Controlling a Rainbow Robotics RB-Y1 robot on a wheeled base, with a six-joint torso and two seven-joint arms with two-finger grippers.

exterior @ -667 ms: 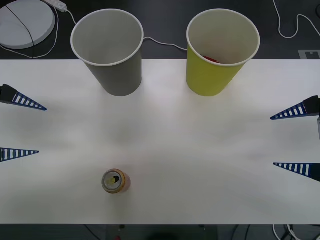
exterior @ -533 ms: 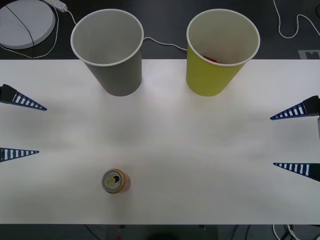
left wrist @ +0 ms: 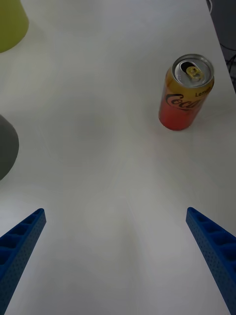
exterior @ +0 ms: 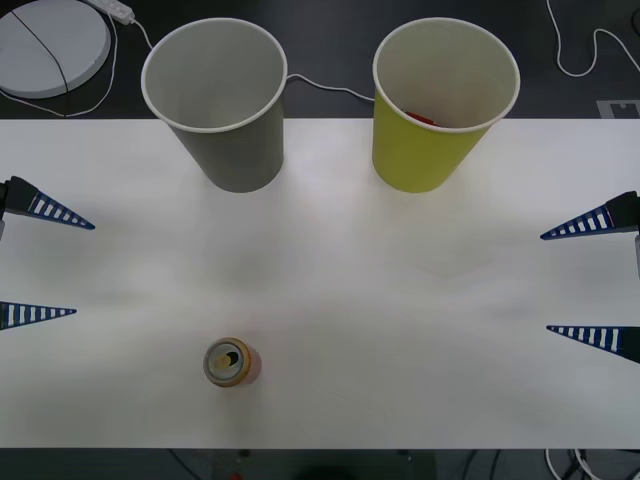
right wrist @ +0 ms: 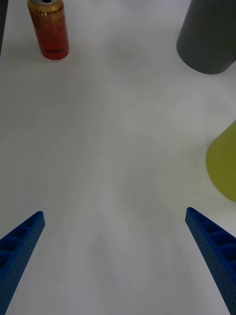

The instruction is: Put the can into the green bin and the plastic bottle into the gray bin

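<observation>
I see the small red-orange metal can with its gold-silver pull-tab top standing upright near the front of the white table, nearer my left side. The tall gray paper-cup bin and yellow-green paper-cup bin stand apart at the far edge. My left gripper and right gripper sit at the table's sides, blue ribbed fingers spread wide, pinching nothing.

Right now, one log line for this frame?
can: upright, table front-left, untouched | green bin: red item inside | left gripper: open, nearest | right gripper: open, idle
</observation>
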